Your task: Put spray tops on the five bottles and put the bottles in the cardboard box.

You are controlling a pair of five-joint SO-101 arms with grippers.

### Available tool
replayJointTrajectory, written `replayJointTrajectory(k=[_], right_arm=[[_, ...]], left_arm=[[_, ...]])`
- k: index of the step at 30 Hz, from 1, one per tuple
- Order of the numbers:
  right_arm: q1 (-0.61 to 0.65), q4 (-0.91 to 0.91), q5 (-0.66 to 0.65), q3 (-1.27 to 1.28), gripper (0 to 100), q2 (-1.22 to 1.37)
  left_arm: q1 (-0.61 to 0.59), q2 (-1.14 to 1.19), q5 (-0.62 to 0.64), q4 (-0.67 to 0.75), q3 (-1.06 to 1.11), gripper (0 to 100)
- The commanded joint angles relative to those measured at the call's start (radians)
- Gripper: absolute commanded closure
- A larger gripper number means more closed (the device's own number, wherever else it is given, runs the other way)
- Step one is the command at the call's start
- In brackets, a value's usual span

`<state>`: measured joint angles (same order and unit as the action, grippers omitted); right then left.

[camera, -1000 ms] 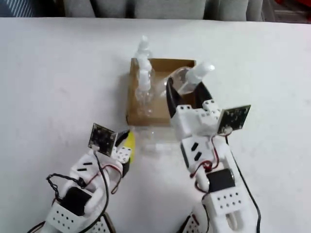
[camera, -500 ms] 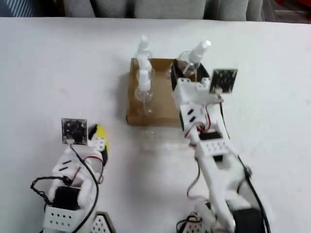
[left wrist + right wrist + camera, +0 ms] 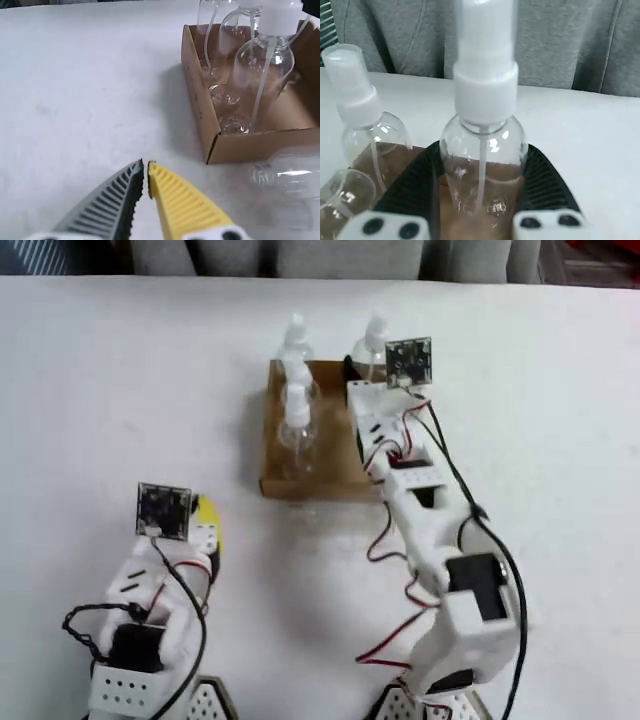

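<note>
A white table (image 3: 120,370) is seen beneath both pairs of fingers. The cardboard box (image 3: 300,486) is set on it, ahead of the fingertips of the left gripper (image 3: 145,167), off to the yellow finger's side and well apart from them. The box's far corner is occupied by the right gripper (image 3: 372,368).

The right gripper's black fingers (image 3: 415,185) are closed on a held bottle (image 3: 470,145). It is pinched at its clear body and kept upright, with the brown floor of the box seen between the fingers. Whether its base rests on that floor cannot be told.

The left gripper's grey and yellow fingers are pressed together at the tips, with nothing caught between them, low over the table.

Three standing bottles (image 3: 295,375) are lined up in a row inside the box, off to one side of the right gripper's fingers and apart from them.

A loose bottle (image 3: 285,175) is laid on its side on the table, just outside the box wall nearest the left gripper's fingertips, on the yellow finger's side.

A white spray top (image 3: 485,65) is fitted on the held bottle, above the fingers that pinch it.
</note>
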<state>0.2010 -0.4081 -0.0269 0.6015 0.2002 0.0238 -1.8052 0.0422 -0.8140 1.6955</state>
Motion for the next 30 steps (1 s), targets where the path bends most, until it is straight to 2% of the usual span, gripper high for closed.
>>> replayJointTrajectory(k=[1,8,12,30], right_arm=[[-0.012,-0.027,-0.015,-0.12,98.3,0.042],[-0.019,-0.027,-0.02,-0.166,98.3,0.119],[-0.022,-0.027,-0.11,-0.16,98.3,0.13],[-0.022,-0.028,-0.114,-0.143,98.3,0.216]], left_arm=[[-0.005,-0.013,-0.015,-0.005,-0.003,98],[-0.005,-0.013,-0.015,0.0,-0.003,98],[-0.005,-0.013,-0.015,0.0,-0.003,98],[-0.005,-0.013,-0.015,0.0,-0.003,98]])
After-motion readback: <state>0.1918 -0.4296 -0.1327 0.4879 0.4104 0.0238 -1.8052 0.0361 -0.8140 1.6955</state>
